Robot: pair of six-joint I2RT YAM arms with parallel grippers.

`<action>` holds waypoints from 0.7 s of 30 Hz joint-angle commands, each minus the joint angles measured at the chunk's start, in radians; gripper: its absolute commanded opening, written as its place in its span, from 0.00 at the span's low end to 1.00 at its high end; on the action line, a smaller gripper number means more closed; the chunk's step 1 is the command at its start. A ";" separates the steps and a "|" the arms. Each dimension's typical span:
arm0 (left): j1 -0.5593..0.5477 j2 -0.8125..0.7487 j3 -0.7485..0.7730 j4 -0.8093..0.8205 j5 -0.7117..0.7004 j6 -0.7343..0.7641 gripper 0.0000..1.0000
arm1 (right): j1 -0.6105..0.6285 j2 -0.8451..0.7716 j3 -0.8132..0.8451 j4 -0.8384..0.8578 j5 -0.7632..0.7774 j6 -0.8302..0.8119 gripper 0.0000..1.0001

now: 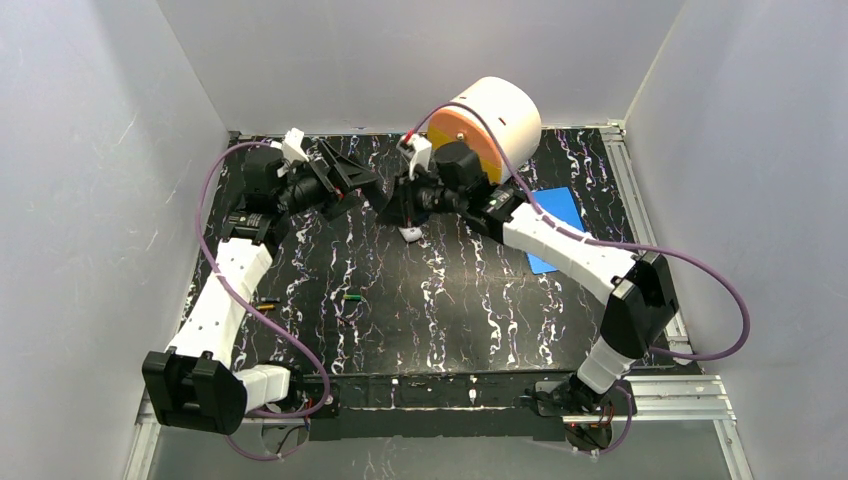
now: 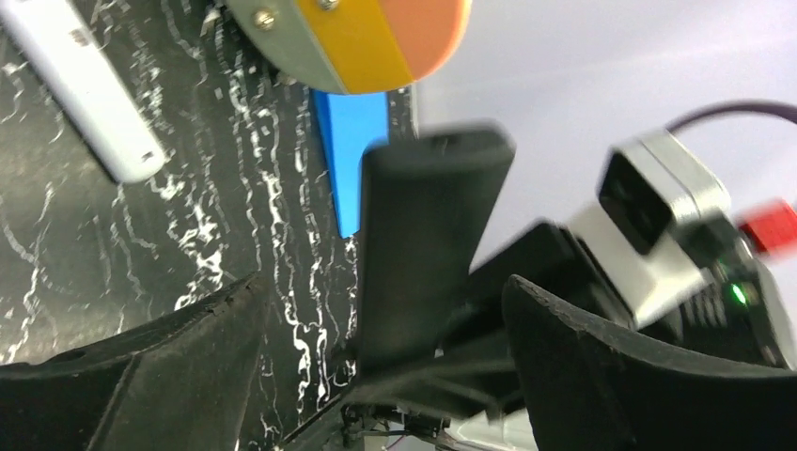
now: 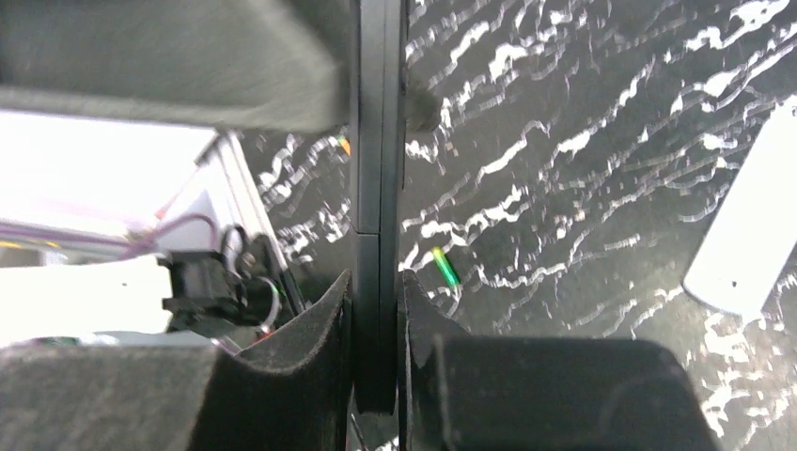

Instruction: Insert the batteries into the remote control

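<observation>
The tabletop point(image 1: 450, 320) is black veined with white like marble, smooth with a faint sheen, edged at the overhead view's lower right by bare metal rails point(image 1: 670, 400). The black remote point(image 3: 379, 169) at the centre of the right wrist view looks like smooth matt plastic, the white remote point(image 3: 747, 235) at its right edge glossier plastic. The fingers point(image 3: 301, 376) of the right hand point(image 3: 378, 291), at the bottom there, are matt black and coarsely grained.

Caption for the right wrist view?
Right end effector pinches a thin black remote edge-on; a green battery and a white remote lie on the marbled table.
</observation>
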 commanded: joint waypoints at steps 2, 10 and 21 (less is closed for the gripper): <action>0.047 -0.022 0.046 0.183 0.219 -0.010 0.91 | -0.132 -0.045 -0.069 0.406 -0.273 0.306 0.01; 0.052 0.032 0.134 0.264 0.349 -0.058 0.83 | -0.192 -0.031 -0.119 0.767 -0.443 0.645 0.01; 0.038 0.071 0.182 0.327 0.382 -0.120 0.65 | -0.160 0.040 -0.081 0.847 -0.612 0.746 0.05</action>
